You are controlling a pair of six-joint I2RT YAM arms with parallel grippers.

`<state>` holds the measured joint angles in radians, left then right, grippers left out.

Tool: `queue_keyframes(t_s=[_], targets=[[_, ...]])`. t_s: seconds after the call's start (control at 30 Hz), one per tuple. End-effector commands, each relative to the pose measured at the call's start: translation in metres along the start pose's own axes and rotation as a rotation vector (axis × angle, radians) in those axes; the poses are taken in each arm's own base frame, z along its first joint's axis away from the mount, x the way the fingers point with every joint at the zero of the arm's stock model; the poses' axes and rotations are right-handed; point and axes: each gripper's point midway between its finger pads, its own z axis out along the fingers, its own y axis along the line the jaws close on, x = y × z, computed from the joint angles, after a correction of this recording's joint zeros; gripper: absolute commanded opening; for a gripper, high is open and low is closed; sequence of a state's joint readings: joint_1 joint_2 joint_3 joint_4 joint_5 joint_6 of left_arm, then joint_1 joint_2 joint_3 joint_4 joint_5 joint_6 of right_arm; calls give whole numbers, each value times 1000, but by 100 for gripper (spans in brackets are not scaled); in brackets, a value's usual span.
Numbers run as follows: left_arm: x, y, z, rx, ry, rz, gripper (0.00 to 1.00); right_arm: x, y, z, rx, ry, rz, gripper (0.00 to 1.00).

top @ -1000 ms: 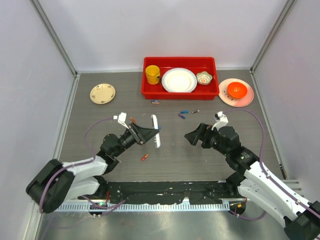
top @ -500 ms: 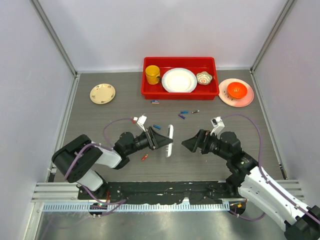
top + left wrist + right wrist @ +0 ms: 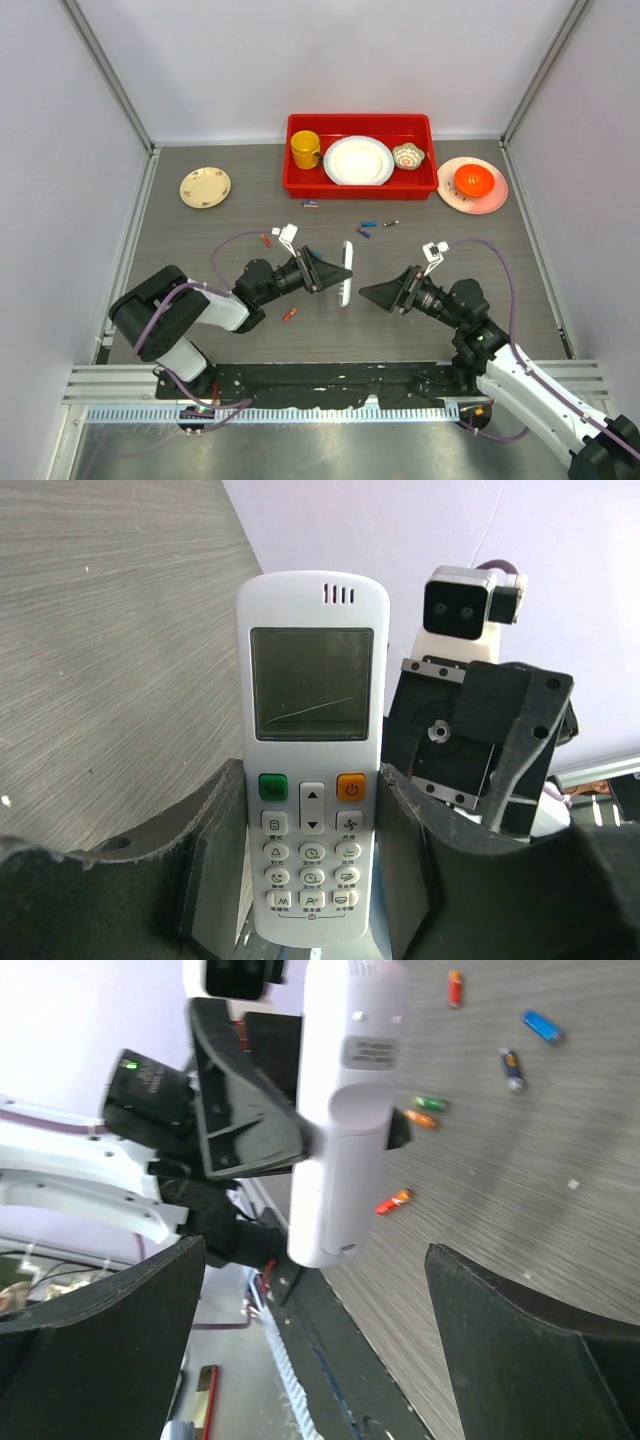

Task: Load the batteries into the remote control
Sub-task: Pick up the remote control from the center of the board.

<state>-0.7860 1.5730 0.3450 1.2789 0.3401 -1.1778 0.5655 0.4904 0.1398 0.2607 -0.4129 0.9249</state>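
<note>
My left gripper [image 3: 336, 272] is shut on the white remote control [image 3: 346, 272], held upright on its edge above the table's middle. In the left wrist view the remote control [image 3: 312, 750] shows its grey screen and buttons, with my left gripper [image 3: 312, 865] clamped on its lower sides. My right gripper [image 3: 373, 293] stands open just right of it, holding nothing. The right wrist view shows the remote control's [image 3: 345, 1110] back facing my right gripper [image 3: 315, 1295]. Several batteries lie loose on the table: a red-orange one [image 3: 288, 314], a red one [image 3: 265, 240], blue and purple ones [image 3: 364, 229].
A red bin [image 3: 360, 190] at the back holds a yellow mug [image 3: 305, 150], a white plate [image 3: 358, 160] and a small bowl [image 3: 408, 155]. A pink plate [image 3: 490, 200] with an orange bowl [image 3: 474, 180] sits at the right, a cream plate [image 3: 205, 187] at the left.
My left gripper has carried the remote control rightward toward the table's middle. My right gripper has moved left and toward the front, closing in on the remote control, its jaws still open.
</note>
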Motion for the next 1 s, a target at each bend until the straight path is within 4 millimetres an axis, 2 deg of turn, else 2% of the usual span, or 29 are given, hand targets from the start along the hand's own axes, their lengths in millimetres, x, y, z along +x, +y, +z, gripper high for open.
queue_keyframes(t_s=[0.0,0.33,0.5,0.63,0.97], targets=[[-42,-82,2,291,-157,78,0,-12,35,0,-171,-48,-10,97],[-49,-107,7,359,-165,53,0,-6,40,9,-214,17,-8,96],[-50,-121,9,399,-151,44,0,-10,53,9,-299,-4,11,96],[-50,-126,8,411,-148,40,0,-14,54,14,-310,-8,29,95],[-47,-137,7,443,-131,40,0,-19,59,19,-347,-23,60,87]])
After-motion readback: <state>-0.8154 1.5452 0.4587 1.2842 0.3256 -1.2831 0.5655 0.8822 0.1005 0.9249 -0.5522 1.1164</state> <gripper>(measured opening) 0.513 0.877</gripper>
